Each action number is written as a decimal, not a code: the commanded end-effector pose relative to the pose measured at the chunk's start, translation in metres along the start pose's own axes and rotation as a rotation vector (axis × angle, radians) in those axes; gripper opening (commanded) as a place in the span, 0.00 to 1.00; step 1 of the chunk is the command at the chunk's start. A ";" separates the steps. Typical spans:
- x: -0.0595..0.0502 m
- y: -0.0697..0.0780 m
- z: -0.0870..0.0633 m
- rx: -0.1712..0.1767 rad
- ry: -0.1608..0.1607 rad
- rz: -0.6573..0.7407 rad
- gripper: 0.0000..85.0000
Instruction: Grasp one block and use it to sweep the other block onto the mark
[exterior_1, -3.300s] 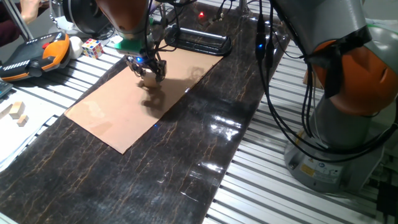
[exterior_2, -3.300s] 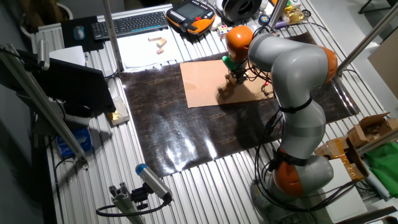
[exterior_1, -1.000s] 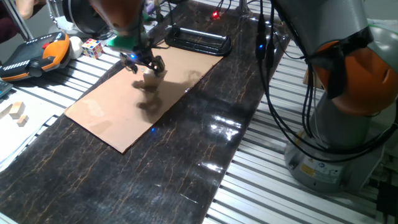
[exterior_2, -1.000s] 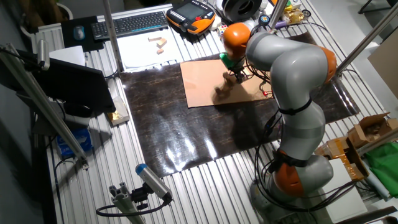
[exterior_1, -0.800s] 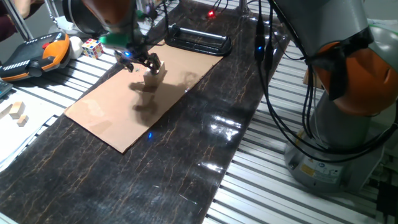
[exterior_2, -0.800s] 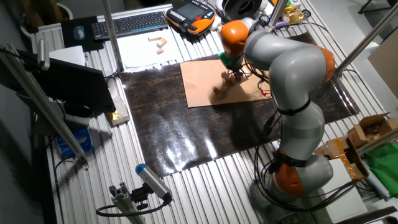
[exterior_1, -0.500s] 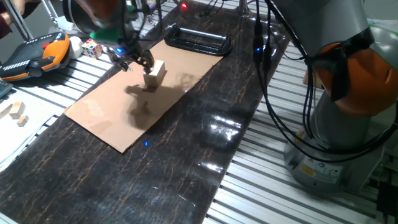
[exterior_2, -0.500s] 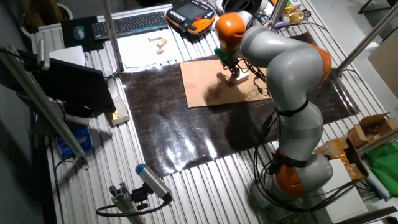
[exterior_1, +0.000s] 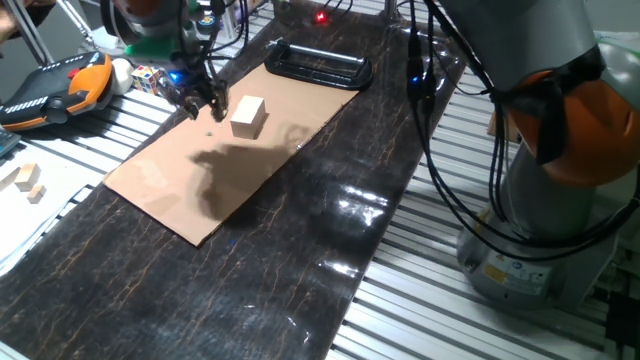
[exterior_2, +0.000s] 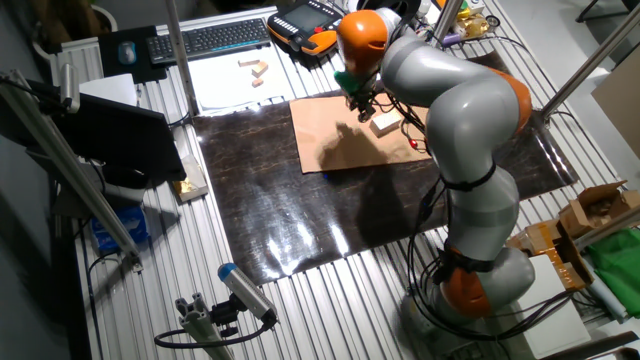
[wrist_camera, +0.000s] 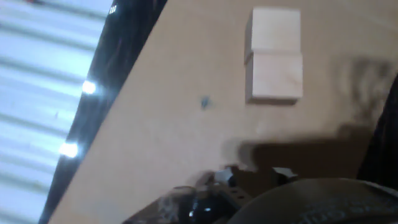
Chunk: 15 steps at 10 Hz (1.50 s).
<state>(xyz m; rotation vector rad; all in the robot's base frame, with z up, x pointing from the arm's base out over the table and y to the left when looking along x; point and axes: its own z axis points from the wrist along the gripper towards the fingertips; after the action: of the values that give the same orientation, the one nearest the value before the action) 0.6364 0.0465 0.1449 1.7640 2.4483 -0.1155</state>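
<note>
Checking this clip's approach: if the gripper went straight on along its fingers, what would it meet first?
Probably the bare cardboard sheet. The gripper points down beside the wooden block, not over it; the hand view shows the block off-centre. Depth is uncertain.

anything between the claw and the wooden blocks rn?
Nothing solid. In one fixed view the claw hangs beside the blocks, apart from them. Only bare cardboard sheet and the small dark mark lie in that stretch.

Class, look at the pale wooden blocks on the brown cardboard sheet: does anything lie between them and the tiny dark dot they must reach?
Nothing visible does. In the hand view, the two pale wooden blocks sit stacked end to end, and only bare brown cardboard sheet separates them from the tiny dark dot. The gripper hangs off to the side.
</note>
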 end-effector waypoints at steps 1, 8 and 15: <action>0.038 0.008 -0.009 -0.012 0.015 -0.031 0.29; 0.047 -0.018 -0.032 -0.037 0.016 -0.447 0.01; 0.029 -0.048 -0.058 -0.034 0.044 -0.613 0.01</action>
<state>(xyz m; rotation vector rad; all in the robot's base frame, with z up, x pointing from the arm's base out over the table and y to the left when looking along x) 0.5786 0.0666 0.1981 1.0954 2.8647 -0.0899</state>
